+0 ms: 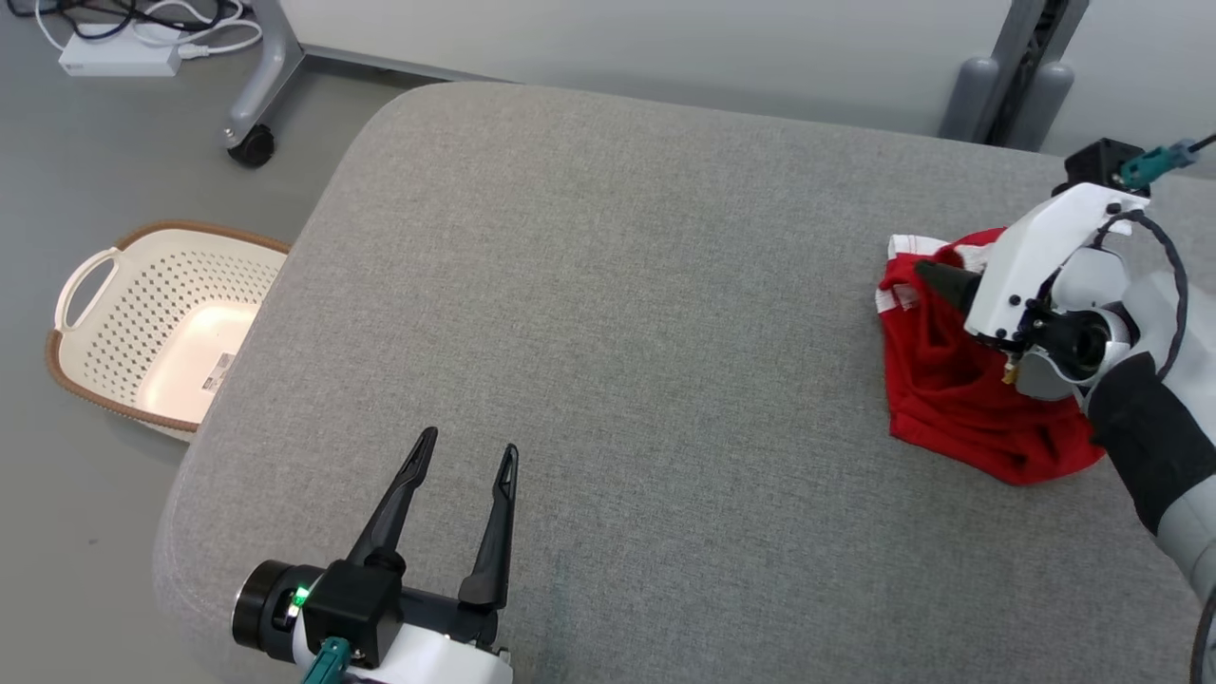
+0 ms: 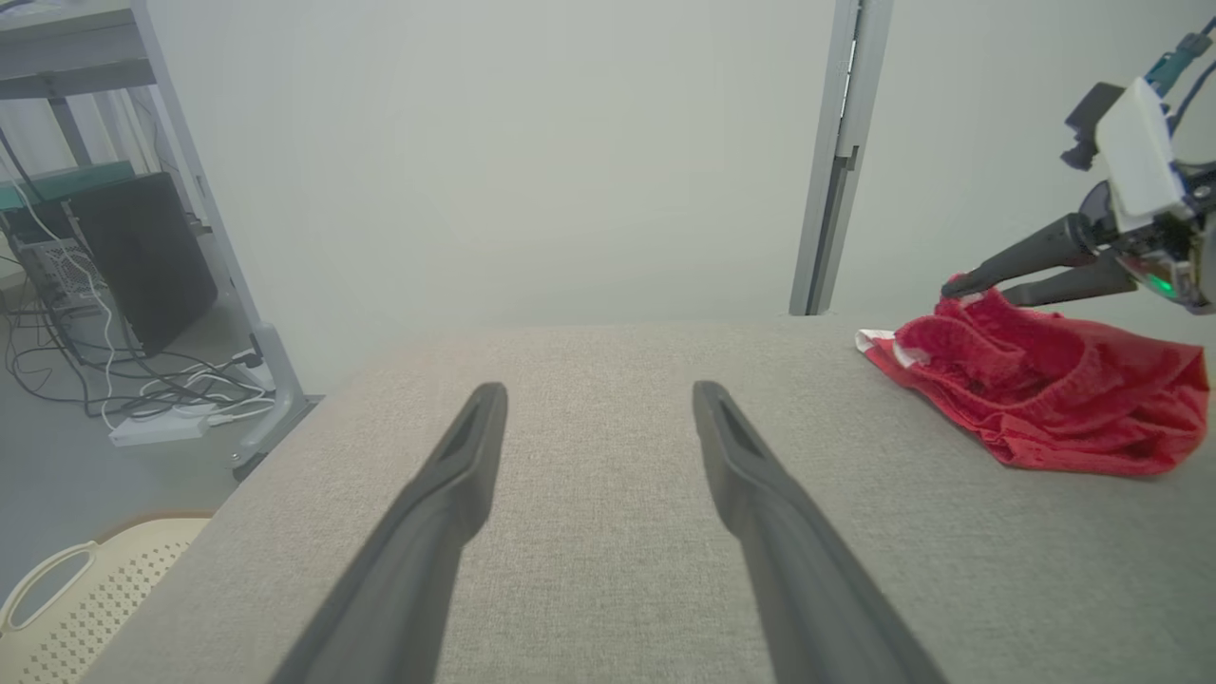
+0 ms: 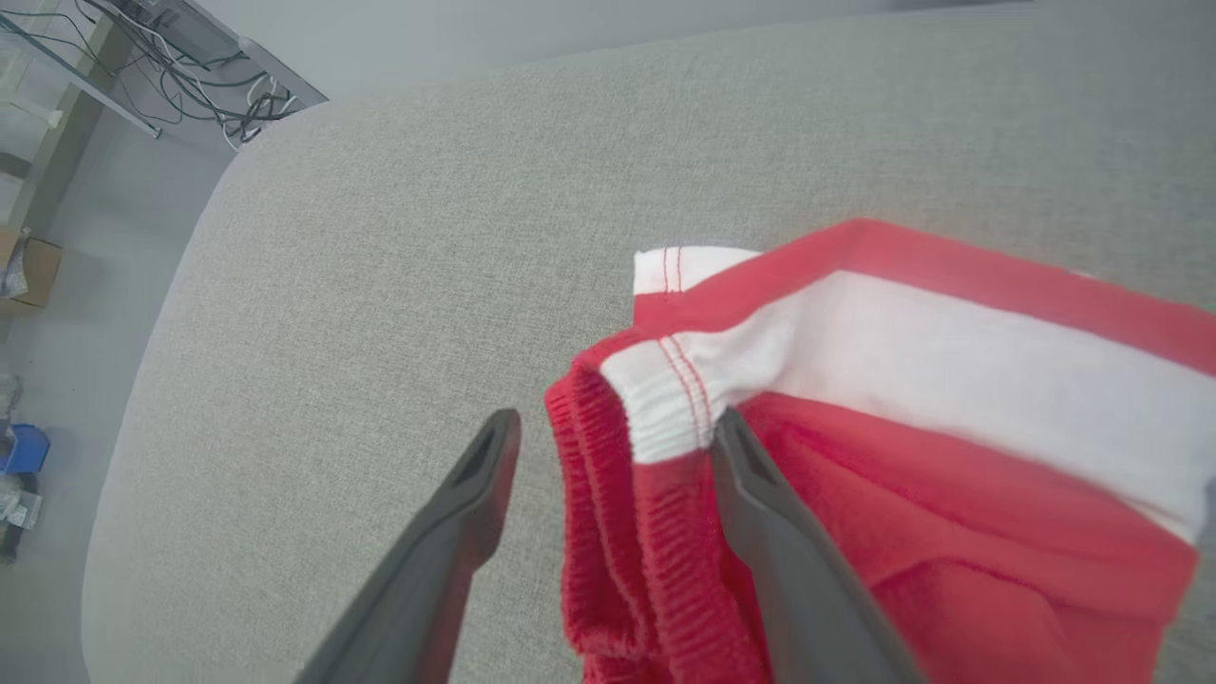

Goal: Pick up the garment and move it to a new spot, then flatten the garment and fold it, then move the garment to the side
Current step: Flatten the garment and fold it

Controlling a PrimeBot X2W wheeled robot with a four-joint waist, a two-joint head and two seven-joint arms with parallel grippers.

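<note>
Bright even light, soft shadows, sharp

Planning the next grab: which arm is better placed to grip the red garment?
Right. The right gripper is open, fingers straddling the garment; the left gripper hangs over bare cushion, far away.

**A:** what's on the floor left of the grey fabric worktop [image 1: 608,332]?

**B:** cream laundry basket [image 1: 142,285], holes all over, brown rim, loop handle, a sticker inside on the bottom. It's parked just beside the worktop's edge.

**A:** and further back?

**B:** white power box [image 1: 119,59] with white and black cables [image 1: 142,19], near a grey frame leg [image 1: 266,66] on a black caster [image 1: 252,145]. Grey posts [image 1: 1007,95] by the wall, far right.

**A:** wrist views?

**B:** left one: metal rack [image 2: 180,190], dark computer tower [image 2: 142,256] under it. Right one: cardboard box [image 3: 28,271] and something blue [image 3: 21,446], too small to tell.
</note>
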